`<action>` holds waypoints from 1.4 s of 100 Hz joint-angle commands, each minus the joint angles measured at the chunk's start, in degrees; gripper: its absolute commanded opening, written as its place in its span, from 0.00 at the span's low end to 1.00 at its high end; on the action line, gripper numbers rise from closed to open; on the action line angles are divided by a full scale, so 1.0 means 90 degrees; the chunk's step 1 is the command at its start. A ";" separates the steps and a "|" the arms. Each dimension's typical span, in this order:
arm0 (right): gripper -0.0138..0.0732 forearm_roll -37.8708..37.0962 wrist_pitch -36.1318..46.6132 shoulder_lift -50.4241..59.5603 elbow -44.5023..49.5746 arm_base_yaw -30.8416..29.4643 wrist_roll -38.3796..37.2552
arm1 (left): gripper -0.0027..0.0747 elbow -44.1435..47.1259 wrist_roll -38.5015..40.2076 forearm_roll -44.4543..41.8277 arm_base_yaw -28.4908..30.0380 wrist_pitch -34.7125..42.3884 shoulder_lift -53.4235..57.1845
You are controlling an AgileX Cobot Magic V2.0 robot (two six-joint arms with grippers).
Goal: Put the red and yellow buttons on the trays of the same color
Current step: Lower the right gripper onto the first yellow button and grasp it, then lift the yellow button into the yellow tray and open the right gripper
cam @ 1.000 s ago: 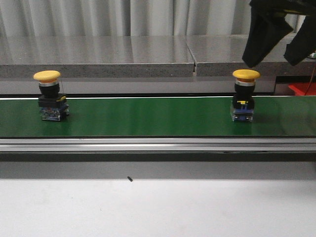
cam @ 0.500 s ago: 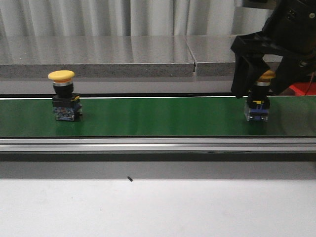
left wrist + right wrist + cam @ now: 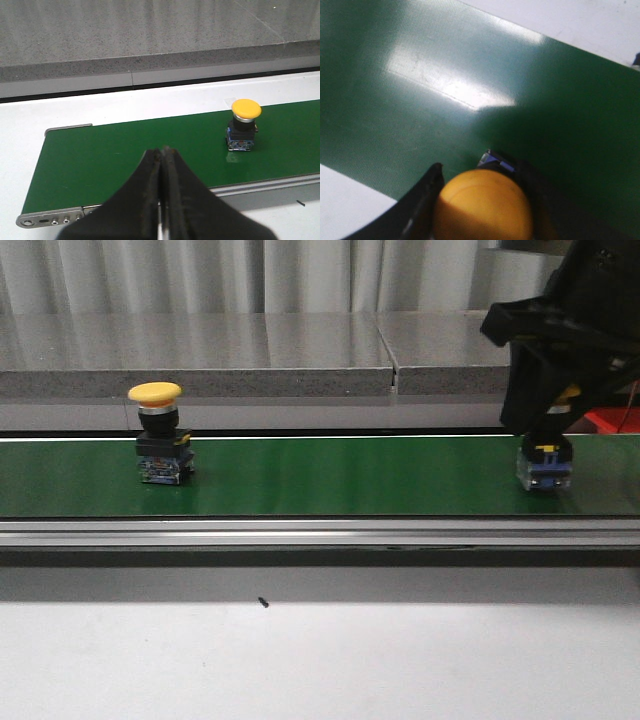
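**Two yellow buttons upright on the green belt**

The left yellow button stands upright on the green belt, its mushroom cap above a black collar and a blue-and-clear base (cap level, nothing touching it). The right yellow button also stands upright near the belt's right end, its cap mostly hidden; only its blue base shows clearly.

The belt is green with a fine woven texture and a soft sheen that throws back white glare. Its edge rail is brushed, silvery metal. The 2 buttons have smooth, slightly glossy yellow plastic caps, a shiny metal collar and black plastic bodies. The right gripper is matt black. The back ledge looks like speckled grey stone.
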State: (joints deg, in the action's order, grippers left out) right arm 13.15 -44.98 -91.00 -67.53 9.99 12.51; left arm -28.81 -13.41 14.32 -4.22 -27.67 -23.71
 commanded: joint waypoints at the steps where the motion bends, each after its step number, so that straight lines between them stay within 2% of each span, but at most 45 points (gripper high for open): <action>1: 0.36 0.0048 -0.0104 0.0673 -0.0186 -0.0249 0.0066 | 0.01 -0.0174 0.0032 0.0105 -0.0050 0.0461 -0.0044; 31: 0.36 0.0048 -0.0741 0.2032 -0.0158 -0.1759 0.0100 | 0.01 -0.0174 0.0032 0.0105 -0.0050 0.0461 -0.0044; 52: 0.36 0.0065 -0.1236 0.2289 -0.0144 -0.2958 0.0388 | 0.01 -0.0174 0.0032 0.0105 -0.0050 0.0461 -0.0044; 74: 0.36 0.0111 -0.0780 0.2304 0.0458 -0.3654 0.0388 | 0.01 -0.0174 0.0032 0.0105 -0.0050 0.0461 -0.0044; 102: 0.36 0.0347 0.0504 0.2304 0.1763 -0.4494 0.0388 | 0.01 -0.0174 0.0032 0.0105 -0.0050 0.0461 -0.0044; 140: 0.36 0.0363 0.1119 0.1430 0.2084 -0.4681 0.0394 | 0.01 -0.0174 0.0032 0.0105 -0.0050 0.0461 -0.0044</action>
State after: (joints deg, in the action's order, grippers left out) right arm 15.69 -38.54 -77.82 -47.56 -31.43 15.33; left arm -28.81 -13.41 14.32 -4.22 -27.67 -23.71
